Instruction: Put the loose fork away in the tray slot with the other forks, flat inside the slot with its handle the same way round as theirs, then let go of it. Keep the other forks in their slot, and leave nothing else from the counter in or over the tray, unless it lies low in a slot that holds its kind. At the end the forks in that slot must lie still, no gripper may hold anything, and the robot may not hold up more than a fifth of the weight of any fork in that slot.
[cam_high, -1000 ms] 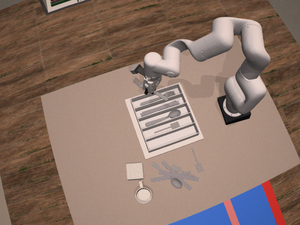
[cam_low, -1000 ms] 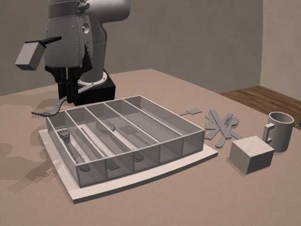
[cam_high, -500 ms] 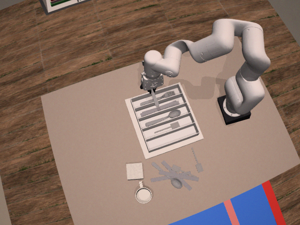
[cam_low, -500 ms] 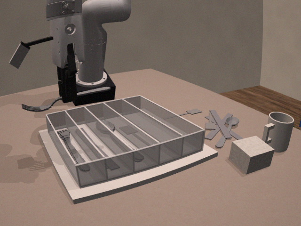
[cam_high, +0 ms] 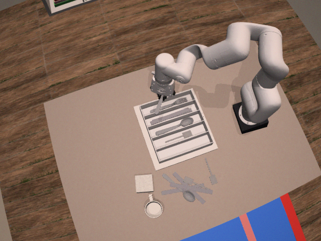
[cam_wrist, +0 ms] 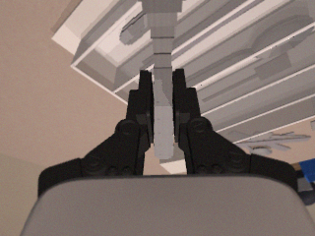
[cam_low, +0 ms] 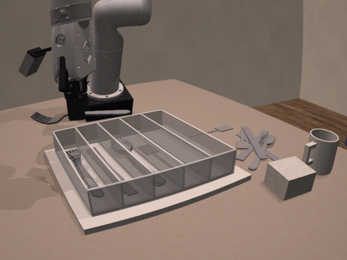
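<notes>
One loose fork, plain matte grey with four slim tines and a flat strip handle, is clamped at mid-handle between the black fingers of the gripper. It hangs roughly level by the far corner of the tray, at the fork-slot end. Its tines point away from the tray and its handle points toward it. Seen from above, the handle lies crosswise to the other fork resting flat in the end slot. From overhead the wrist hides the held fork's tines. In the side view the dark fingers merge with the black base behind them, and the fork's height over the tray rim is hard to judge. The wrist view crops the fork at the top edge.
</notes>
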### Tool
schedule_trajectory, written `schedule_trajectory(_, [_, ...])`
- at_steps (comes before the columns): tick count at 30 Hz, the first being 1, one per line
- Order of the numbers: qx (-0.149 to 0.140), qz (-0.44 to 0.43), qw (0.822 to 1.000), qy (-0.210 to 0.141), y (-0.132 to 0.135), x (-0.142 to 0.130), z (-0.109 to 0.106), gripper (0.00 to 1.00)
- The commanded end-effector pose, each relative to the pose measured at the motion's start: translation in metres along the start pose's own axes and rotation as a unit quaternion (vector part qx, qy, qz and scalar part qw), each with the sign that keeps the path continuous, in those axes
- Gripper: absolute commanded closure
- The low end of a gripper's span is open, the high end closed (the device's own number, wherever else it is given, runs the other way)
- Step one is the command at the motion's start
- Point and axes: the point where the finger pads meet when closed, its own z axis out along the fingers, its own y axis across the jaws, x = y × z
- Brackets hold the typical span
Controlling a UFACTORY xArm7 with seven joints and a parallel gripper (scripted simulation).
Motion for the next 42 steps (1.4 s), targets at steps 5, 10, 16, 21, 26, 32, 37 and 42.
schedule_trajectory(5, [0.009,0.224,0.974,0.012,-0.0012,-0.0001,0.0001,0.95])
schedule_trajectory(10, [0.011,0.320,0.947,0.016,-0.0012,-0.0001,0.0002,0.95])
schedule_trajectory(16, [0.018,0.435,0.899,0.034,-0.0012,-0.0001,0.0002,0.95])
schedule_trajectory(21, [0.018,0.439,0.898,0.035,-0.0012,-0.0001,0.0002,0.95])
schedule_trajectory(26, [0.018,0.439,0.898,0.035,-0.0012,-0.0001,0.0002,0.95])
schedule_trajectory(32, [0.018,0.439,0.898,0.035,-0.0012,-0.0001,0.0010,0.95])
schedule_trajectory(37, [0.018,0.439,0.898,0.035,-0.0012,0.0001,0.0030,0.95])
schedule_trajectory(42, [0.018,0.439,0.898,0.035,-0.0012,0.0003,0.0068,0.95])
